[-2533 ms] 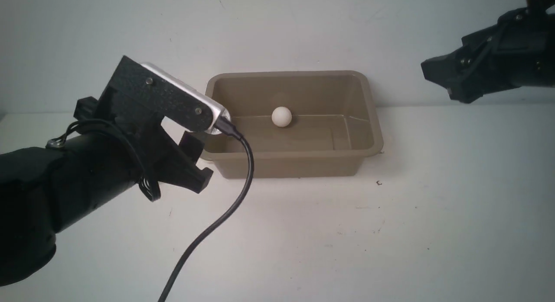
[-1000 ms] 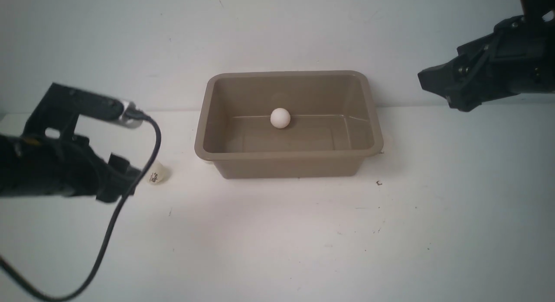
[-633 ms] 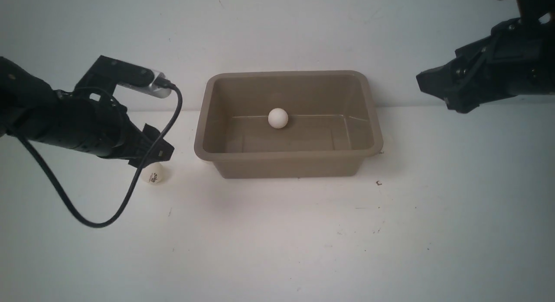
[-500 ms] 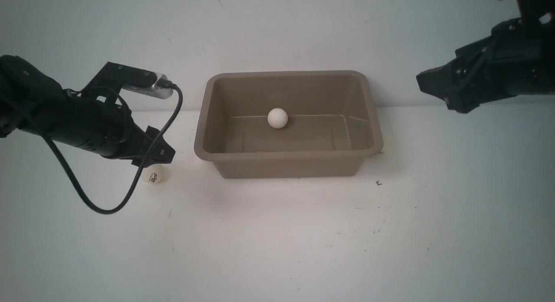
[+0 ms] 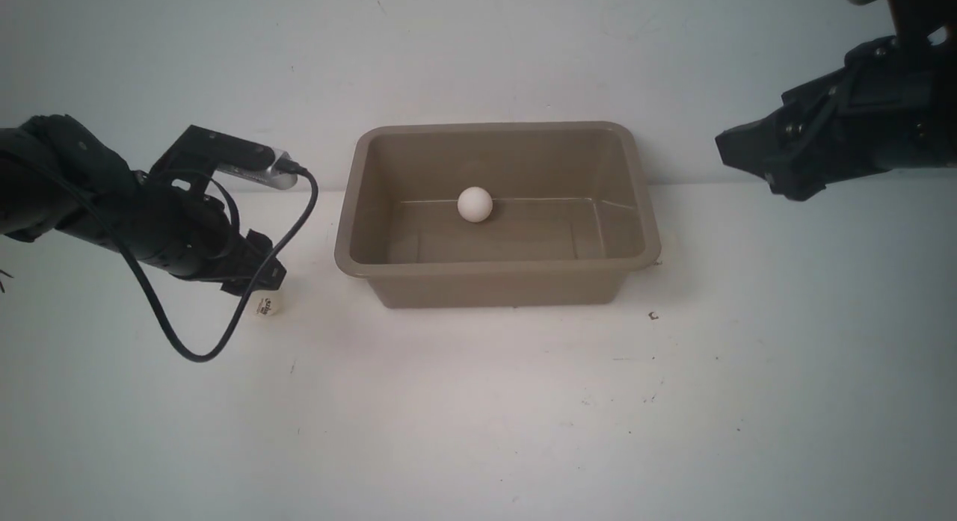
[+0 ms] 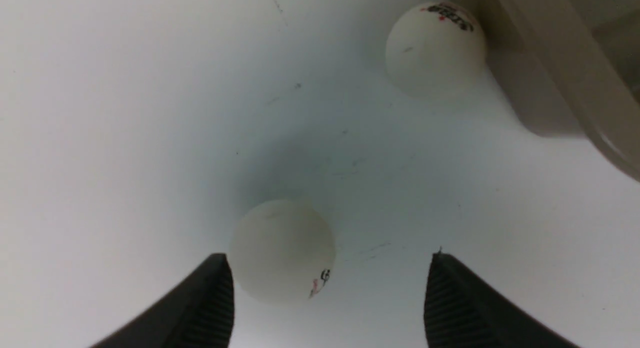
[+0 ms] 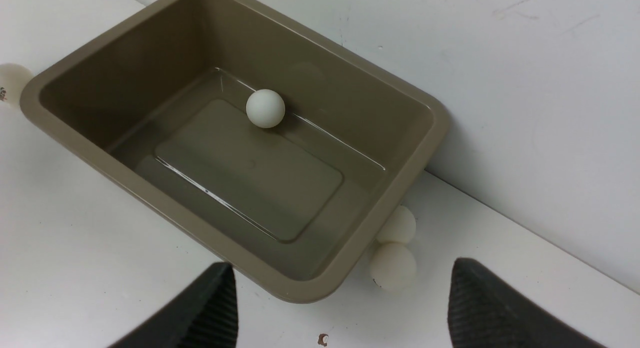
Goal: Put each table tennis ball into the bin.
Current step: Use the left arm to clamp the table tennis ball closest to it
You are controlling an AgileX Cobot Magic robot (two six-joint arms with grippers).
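Several balls [image 7: 400, 227] (some part-hidden) beside bin [image 7: 300, 292].

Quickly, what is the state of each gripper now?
Left gripper: open, table tennis ball between its jaws, not gripped.
Right gripper: open, holding nothing.

No word or number can be read clearly. A small dark print with a red dot is seen on the small round white ball [image 6: 435, 48] just beside the brown plastic tub [image 6: 545, 98], but its letters are too blurred to be made out. A tiny dark and red mark is seen on the second small white ball [image 6: 282, 250]. It is too small to be read as well.
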